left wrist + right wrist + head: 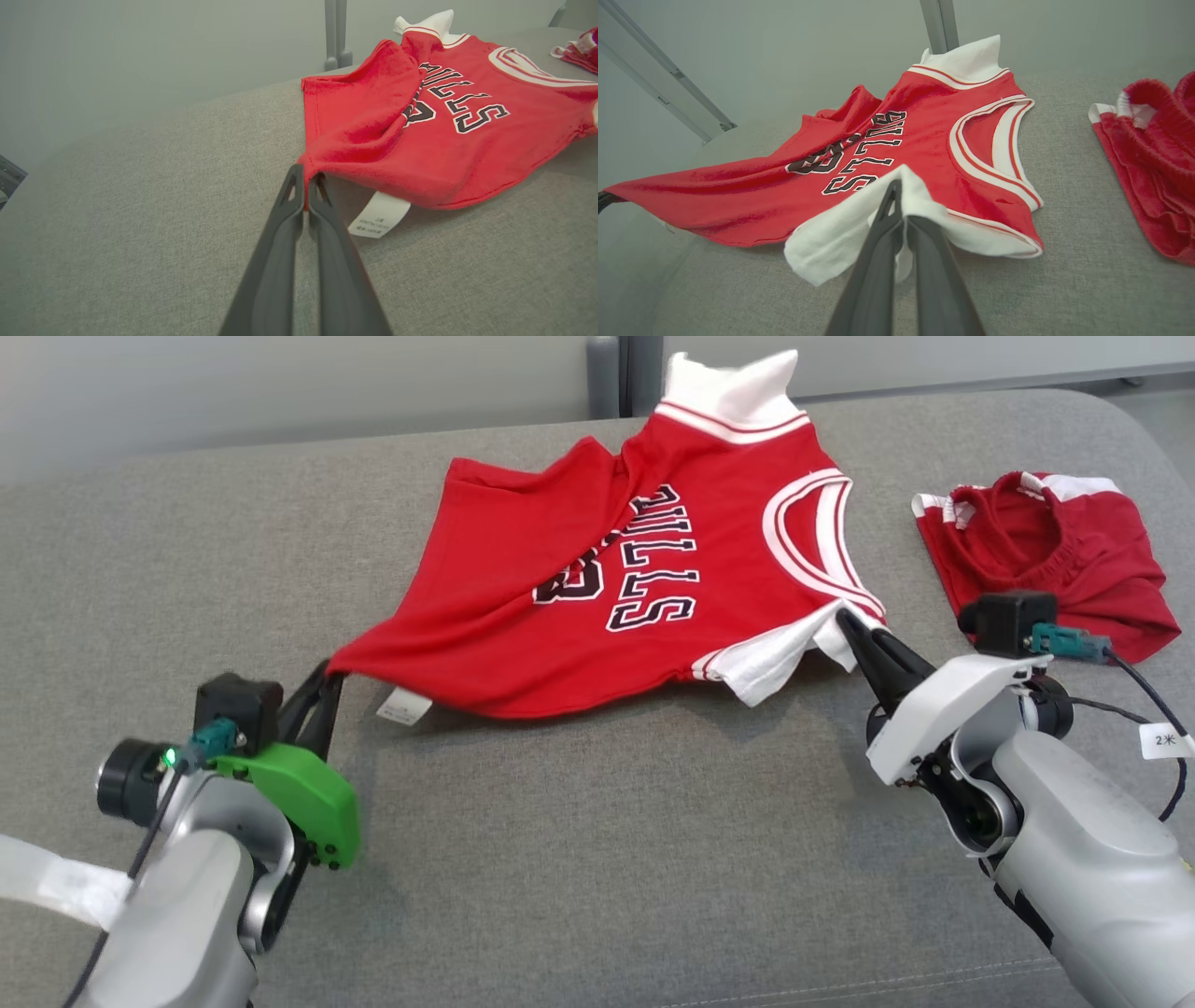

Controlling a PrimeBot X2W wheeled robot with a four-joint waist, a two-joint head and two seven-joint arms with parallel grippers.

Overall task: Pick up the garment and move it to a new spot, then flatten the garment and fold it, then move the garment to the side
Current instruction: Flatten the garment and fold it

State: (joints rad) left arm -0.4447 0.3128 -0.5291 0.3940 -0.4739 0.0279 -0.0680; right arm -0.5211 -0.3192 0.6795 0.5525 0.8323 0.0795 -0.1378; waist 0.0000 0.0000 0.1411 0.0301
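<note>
The left arm reached in from the near left, its forearm low over the grey cushion point(579, 859) and its green-shrouded wrist angled up and to the right. The left gripper point(327, 678) was clenched on the near-left hem corner of the jersey point(523, 644), the two dark fingers pressed together with a pinch of red cloth between their tips and the corner lifted slightly off the cushion. The right arm came in from the near right, with its white-covered wrist tilted toward the far left. The right gripper point(846, 618) was likewise clamped shut, gripping the white sleeve point(780, 663) at the jersey's near-right edge.

The jersey lay stretched between the two grips across the middle of the cushion, chest side up, its collar toward the right and a fold running through its far-left part. Its black-and-white lettering point(653, 560) read "BULLS", above a numeral partly lost in the fold. A white care label point(403, 707) hung from the hem just beside the left fingertips; its print was too small to read. Red shorts point(1055, 551) lay bunched at the far right, apart from the jersey. A cable tag point(1165, 740) by the right wrist read "2米".
</note>
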